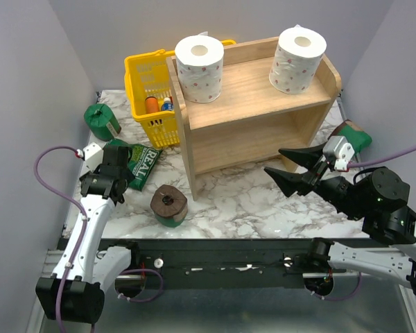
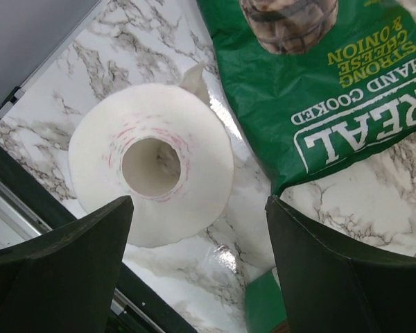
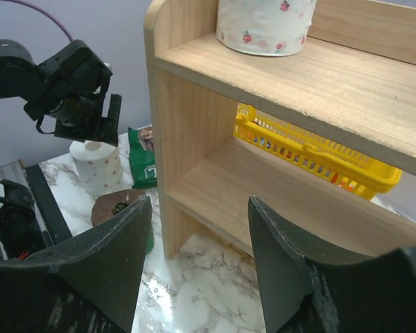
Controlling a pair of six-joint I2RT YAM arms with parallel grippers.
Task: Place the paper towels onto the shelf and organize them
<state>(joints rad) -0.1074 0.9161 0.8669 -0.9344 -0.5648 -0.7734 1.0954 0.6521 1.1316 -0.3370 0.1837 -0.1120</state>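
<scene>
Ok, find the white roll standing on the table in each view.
Top view: not visible; the left claw hangs over that spot.
Left wrist: white roll at centre-left, seen end-on.
Right wrist: white roll at the left, below the left claw.
Shared landmark: the green chip bag, which lies beside the roll.

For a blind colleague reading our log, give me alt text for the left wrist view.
The open left gripper hovers over a white paper towel roll standing on end on the marble table, hollow core up. A green chip bag marked REAL lies beside it.
</scene>
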